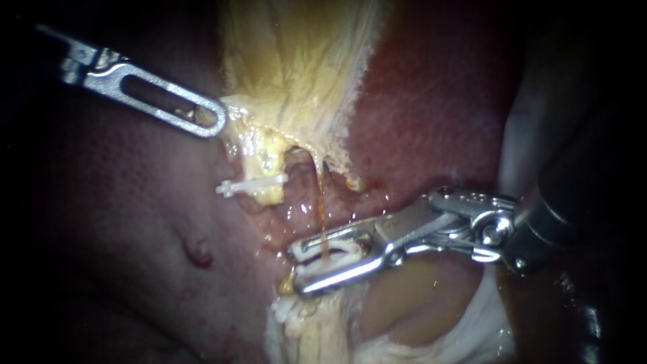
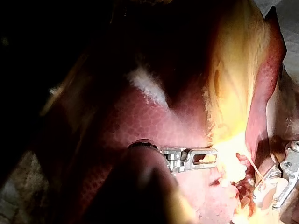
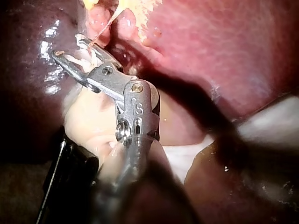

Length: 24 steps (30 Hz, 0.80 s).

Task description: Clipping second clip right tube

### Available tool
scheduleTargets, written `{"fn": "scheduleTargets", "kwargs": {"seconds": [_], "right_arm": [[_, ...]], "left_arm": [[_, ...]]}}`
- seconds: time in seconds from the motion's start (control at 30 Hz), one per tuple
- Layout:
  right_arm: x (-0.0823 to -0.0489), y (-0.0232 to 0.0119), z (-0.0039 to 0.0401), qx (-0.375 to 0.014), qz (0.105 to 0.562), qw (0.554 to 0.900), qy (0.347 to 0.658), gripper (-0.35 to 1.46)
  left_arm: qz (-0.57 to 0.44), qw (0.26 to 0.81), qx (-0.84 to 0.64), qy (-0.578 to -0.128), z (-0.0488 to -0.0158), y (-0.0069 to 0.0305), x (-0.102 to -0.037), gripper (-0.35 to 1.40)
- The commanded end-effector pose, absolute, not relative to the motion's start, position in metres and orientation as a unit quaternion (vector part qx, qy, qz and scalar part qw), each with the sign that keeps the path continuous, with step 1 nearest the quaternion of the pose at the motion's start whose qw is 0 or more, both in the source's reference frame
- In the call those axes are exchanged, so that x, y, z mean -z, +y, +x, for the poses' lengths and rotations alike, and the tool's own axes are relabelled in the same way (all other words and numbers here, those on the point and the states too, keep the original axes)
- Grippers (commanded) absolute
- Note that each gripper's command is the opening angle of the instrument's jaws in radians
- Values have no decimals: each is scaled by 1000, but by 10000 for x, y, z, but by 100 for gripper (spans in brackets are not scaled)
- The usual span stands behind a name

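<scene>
The left instrument (image 1: 216,123) enters from the upper left. Its windowed jaws lie together on the edge of the yellow fatty tissue (image 1: 296,74), a scrap of which shows through the window. Just below that tip, apart from it, a fitted clip (image 1: 251,184) crosses a yellow stalk (image 1: 269,194). To its right the thin brown right tube (image 1: 321,202) runs down into the right instrument (image 1: 296,269), whose jaws stand partly apart, both bearing on a white clip (image 1: 337,255) that straddles the tube. Bare liver (image 1: 121,222) lies open leftward; pale tissue (image 1: 404,303) crowds under the right jaws.
</scene>
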State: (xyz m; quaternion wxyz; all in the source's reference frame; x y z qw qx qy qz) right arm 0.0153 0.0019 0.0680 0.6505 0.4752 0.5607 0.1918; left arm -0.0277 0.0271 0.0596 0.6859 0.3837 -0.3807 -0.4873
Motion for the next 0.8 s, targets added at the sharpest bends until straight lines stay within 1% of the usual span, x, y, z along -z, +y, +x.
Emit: {"fn": "scheduleTargets", "kwargs": {"seconds": [0.03, 0.37, 0.47, 0.8], "right_arm": [[-680, 19, 153, -192, 475, 650, 561, 10], [-682, 19, 150, -191, 475, 652, 559, -21], [-682, 19, 150, -191, 474, 653, 559, -35], [-683, 20, 149, -184, 485, 650, 556, -35]], "left_arm": [[384, 686, 487, -381, -277, 271, -596, -35], [384, 686, 487, -381, -277, 271, -596, -35], [384, 686, 487, -381, -277, 271, -596, -35], [384, 686, 487, -381, -277, 271, -596, -35]]}}
